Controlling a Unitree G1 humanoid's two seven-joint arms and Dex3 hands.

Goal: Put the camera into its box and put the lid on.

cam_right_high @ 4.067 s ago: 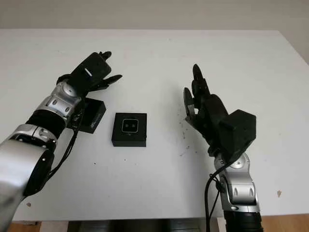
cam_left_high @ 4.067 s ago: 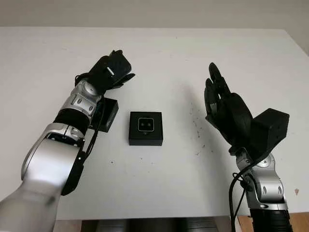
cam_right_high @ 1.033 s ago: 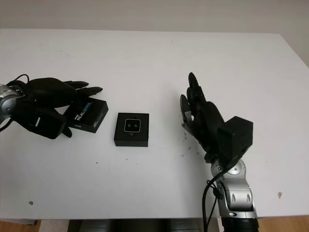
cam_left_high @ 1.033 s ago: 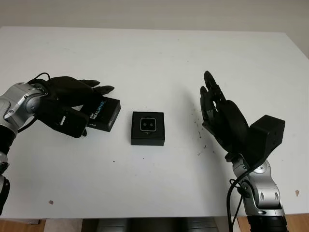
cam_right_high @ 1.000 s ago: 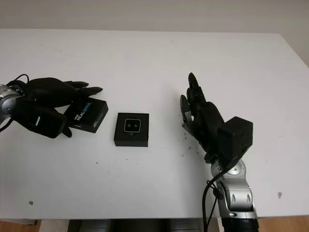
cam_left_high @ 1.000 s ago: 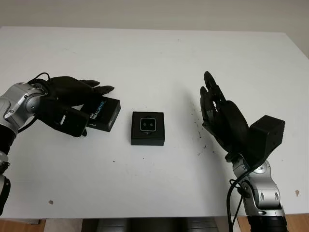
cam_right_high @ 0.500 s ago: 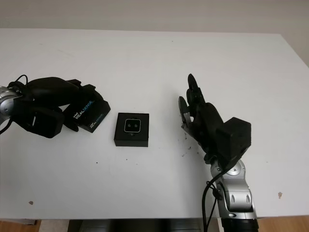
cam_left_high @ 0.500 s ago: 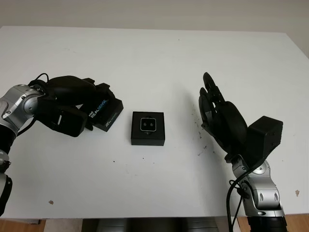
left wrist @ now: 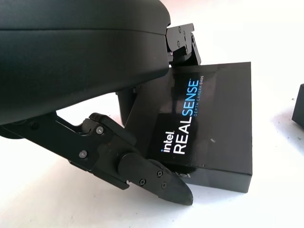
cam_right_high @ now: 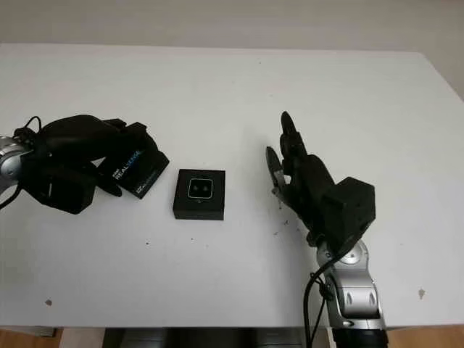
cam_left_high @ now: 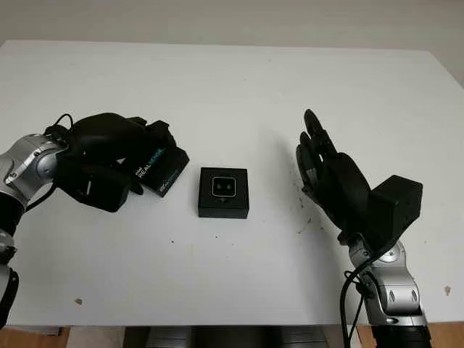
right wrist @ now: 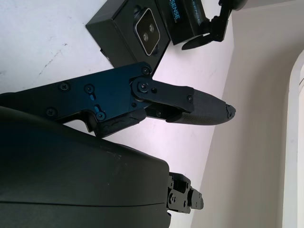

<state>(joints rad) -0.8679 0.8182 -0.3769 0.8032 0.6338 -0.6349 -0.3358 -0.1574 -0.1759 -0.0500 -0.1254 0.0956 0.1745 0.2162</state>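
A black open box (cam_left_high: 223, 192) sits mid-table with the silver-rimmed camera (cam_left_high: 222, 186) lying inside it. Just left of it is the black lid (cam_left_high: 161, 166) printed REALSENSE, tilted with one end raised. My left hand (cam_left_high: 109, 145) is curled around the lid; in the left wrist view one finger (left wrist: 142, 168) lies along the near edge of the lid (left wrist: 204, 123) and the others reach its far edge. My right hand (cam_left_high: 330, 174) is open, raised above the table to the right of the box. The right wrist view looks past its finger (right wrist: 190, 107) to the box (right wrist: 124, 39).
The white table (cam_left_high: 232, 94) stretches wide around the box, with small dark specks between the box and the right hand. Its front edge runs along the bottom of the head views; the right edge is well beyond the right arm.
My left hand's fingers have closed around the lid, which has turned and tipped up and shifted slightly toward the box. The right hand has hardly moved.
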